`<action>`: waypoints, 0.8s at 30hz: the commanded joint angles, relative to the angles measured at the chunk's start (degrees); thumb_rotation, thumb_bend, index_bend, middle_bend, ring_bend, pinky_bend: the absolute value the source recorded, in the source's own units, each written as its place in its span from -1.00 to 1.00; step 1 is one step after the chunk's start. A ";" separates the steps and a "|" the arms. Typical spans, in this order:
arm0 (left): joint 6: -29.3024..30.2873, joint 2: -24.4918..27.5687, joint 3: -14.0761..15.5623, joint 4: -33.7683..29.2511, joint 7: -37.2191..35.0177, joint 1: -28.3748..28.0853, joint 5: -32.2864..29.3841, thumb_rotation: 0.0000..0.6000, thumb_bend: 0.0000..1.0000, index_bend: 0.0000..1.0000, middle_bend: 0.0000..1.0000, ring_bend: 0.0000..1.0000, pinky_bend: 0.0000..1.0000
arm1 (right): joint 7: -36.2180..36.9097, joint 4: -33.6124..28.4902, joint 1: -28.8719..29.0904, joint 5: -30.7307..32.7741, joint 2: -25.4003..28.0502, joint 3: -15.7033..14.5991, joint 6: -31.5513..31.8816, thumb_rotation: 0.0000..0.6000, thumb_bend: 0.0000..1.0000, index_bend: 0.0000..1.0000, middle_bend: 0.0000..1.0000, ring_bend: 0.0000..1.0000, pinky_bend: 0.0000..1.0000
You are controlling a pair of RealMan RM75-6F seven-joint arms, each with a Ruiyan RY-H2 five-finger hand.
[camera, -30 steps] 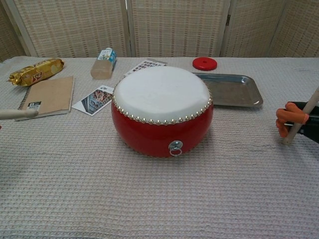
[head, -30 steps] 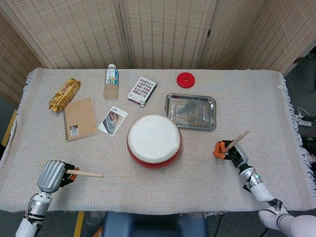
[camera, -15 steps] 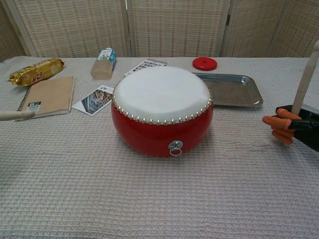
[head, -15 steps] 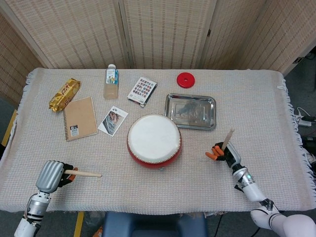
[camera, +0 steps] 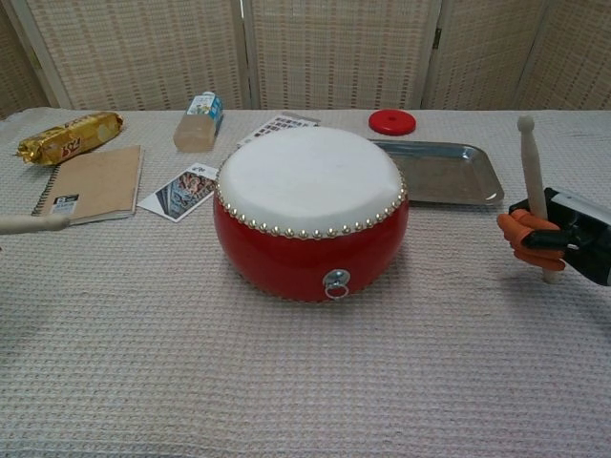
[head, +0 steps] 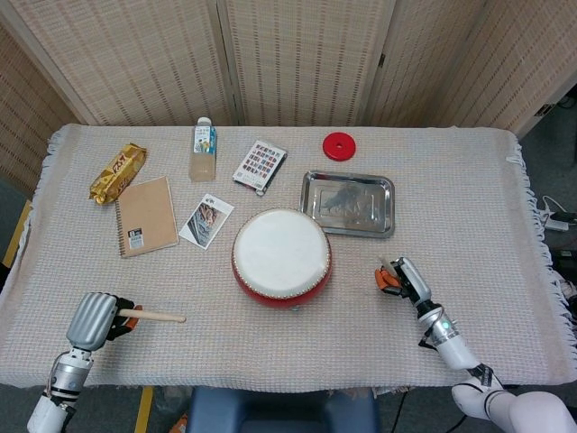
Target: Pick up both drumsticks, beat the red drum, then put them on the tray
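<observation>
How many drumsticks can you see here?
2. One drumstick lies level in the left hand, near the table's front left. The other stands nearly upright in the right hand, right of the drum.

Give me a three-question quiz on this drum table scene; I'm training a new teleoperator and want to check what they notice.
1. True or false: the tray already has a drumstick on it.
2. Which hand holds its drumstick nearly upright? A) left hand B) right hand
3. Fill in: the red disc lies on the far side of the tray from the ____.

Key:
1. False. The tray is bare; one drumstick is in the left hand, the other drumstick in the right.
2. B. In the chest view it stands nearly vertical beside the red drum; the left one lies roughly level.
3. Red drum.
</observation>
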 commanded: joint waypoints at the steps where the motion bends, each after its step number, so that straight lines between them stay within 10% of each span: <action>1: -0.06 -0.11 0.03 0.35 -0.29 -0.05 0.03 1.00 -0.05 1.00 1.00 1.00 1.00 | -3.55 -0.28 0.08 -0.39 0.31 -0.41 0.33 1.00 0.67 1.00 1.00 1.00 1.00; 13: -0.52 2.15 -0.66 1.02 2.02 -2.62 2.44 1.00 -0.05 1.00 1.00 1.00 1.00 | -35.13 -16.38 4.82 -3.71 16.28 -1.69 -2.22 1.00 0.81 1.00 1.00 1.00 1.00; 24: -9.62 7.46 -6.46 -8.00 15.33 -11.61 0.26 1.00 -0.05 1.00 1.00 1.00 1.00 | -63.95 -43.95 14.53 7.41 36.49 7.51 -17.99 1.00 0.81 1.00 1.00 1.00 1.00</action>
